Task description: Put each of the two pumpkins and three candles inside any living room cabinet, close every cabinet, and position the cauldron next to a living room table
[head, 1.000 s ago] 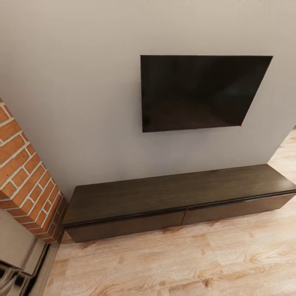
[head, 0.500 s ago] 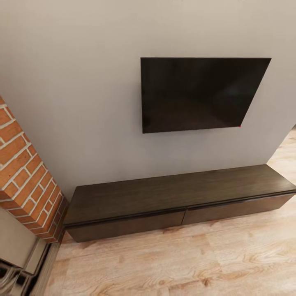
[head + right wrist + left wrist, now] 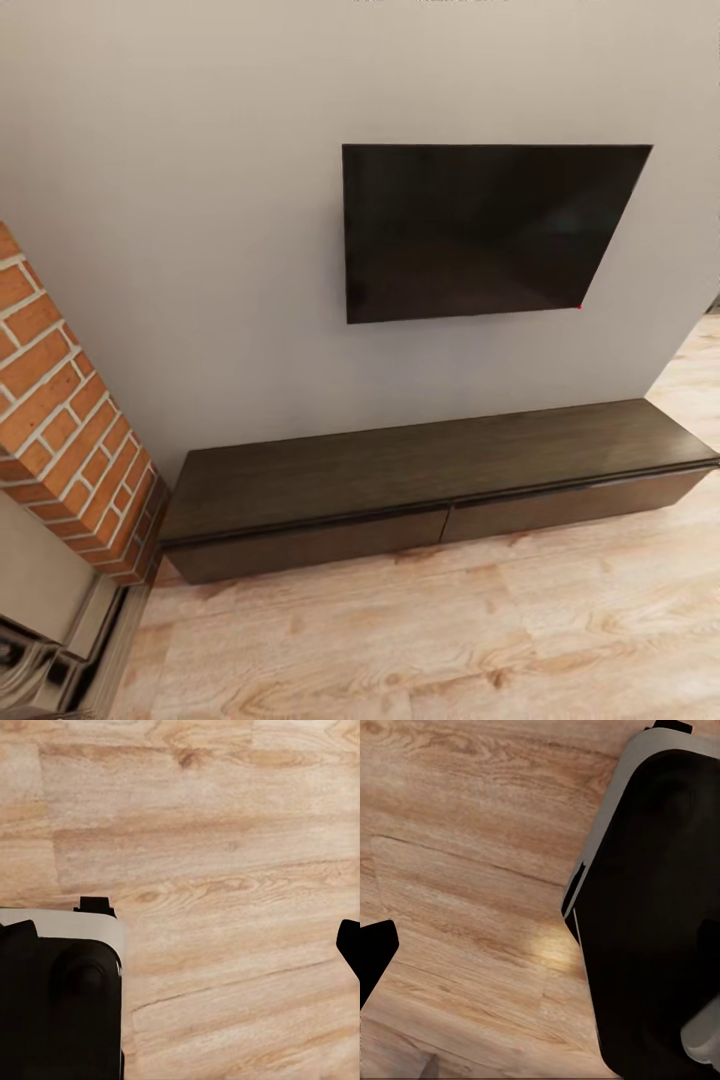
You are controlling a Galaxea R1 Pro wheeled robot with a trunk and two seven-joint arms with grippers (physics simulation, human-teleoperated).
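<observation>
The cabinet (image 3: 420,490) stands against the wall under the television (image 3: 480,230), both drawers closed; end effector states cannot be told; risk: the base striking the brick fireplace (image 3: 70,420) on approach.

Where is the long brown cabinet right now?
In the head view the cabinet sits on the wood floor against the wall, under the TV, with the brick fireplace at its left end. Both drawers look shut.
</observation>
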